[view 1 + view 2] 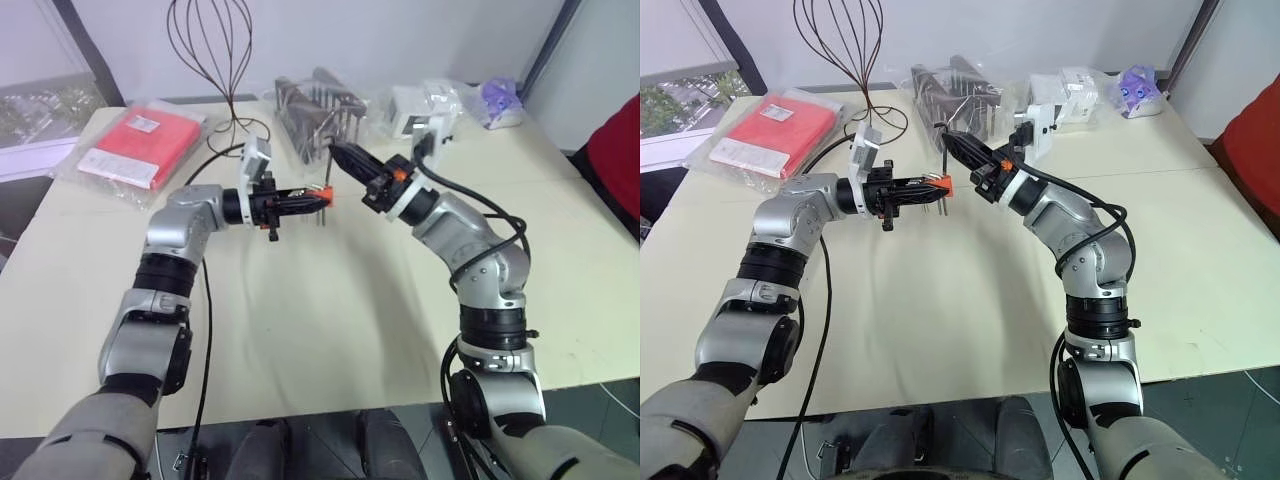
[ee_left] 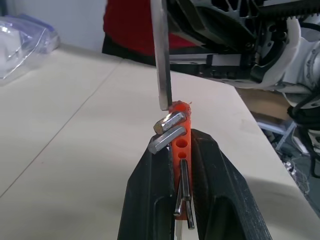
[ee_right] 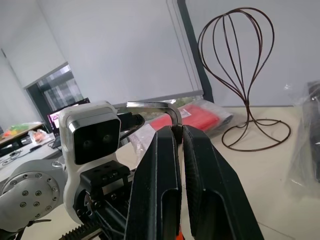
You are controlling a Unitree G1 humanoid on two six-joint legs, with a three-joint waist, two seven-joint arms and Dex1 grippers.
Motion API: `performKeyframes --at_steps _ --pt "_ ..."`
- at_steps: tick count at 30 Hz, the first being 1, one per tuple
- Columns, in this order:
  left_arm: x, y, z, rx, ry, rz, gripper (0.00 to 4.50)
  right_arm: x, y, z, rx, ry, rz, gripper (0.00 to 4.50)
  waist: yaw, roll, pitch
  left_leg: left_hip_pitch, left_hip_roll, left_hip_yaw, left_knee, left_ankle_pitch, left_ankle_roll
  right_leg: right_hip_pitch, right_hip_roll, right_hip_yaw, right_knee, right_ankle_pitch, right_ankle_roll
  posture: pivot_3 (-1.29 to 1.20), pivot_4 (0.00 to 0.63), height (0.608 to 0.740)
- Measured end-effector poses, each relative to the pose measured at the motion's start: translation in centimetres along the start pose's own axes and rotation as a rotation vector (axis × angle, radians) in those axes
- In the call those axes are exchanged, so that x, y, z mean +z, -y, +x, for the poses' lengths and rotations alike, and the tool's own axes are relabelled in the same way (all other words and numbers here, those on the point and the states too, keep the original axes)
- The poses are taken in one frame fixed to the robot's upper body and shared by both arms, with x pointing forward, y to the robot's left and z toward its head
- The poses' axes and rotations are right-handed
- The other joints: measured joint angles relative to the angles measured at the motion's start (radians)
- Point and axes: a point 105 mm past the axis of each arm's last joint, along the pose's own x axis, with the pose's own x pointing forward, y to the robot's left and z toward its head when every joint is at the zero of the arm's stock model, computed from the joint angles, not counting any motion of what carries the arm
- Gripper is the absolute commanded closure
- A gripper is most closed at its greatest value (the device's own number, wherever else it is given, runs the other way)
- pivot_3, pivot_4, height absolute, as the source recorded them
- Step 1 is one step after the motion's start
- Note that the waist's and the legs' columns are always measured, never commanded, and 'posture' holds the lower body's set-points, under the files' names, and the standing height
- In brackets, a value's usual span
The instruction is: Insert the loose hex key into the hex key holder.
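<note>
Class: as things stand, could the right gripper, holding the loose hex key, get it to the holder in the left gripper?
Probably yes: the loose hex key already hangs at the hex key holder, nothing between them.

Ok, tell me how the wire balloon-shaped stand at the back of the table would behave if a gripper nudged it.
The wire stand is thin open wire, so probably light and easy to slide. It is tall with a wide bulb over a small ring base, so a push near the top would likely tip it. The thin loops may flex or spring rather than stay rigid.
</note>
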Motion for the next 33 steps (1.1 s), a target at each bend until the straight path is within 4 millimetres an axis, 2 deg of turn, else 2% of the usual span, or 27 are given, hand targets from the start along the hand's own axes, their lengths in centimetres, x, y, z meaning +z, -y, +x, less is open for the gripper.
performKeyframes --at_steps 11,25,33 --pt "-0.1 0.0 -0.3 -0.004 -0.029 0.048 4.5 -0.6 0.4 -0.1 -0.013 -0.017 0.016 4.48 0.0 0.0 0.0 0.0 0.0 0.0 0.0 0.0 0.0 0.0 0.0 0.0 0.0 0.0 0.0 0.0 0.15 0.74" --pt "-1.3 -0.5 -1.2 0.018 -0.08 0.048 4.5 -0.5 0.4 -0.2 -0.015 -0.012 0.017 4.48 0.0 0.0 0.0 0.0 0.0 0.0 0.0 0.0 0.0 0.0 0.0 0.0 0.0 0.0 0.0 0.0 0.15 0.74" --pt "-1.4 -0.7 -0.7 0.027 -0.065 0.042 4.5 -0.5 0.4 -0.1 -0.012 -0.011 0.02 4.48 0.0 0.0 0.0 0.0 0.0 0.0 0.0 0.0 0.0 0.0 0.0 0.0 0.0 0.0 0.0 0.0 0.15 0.74"
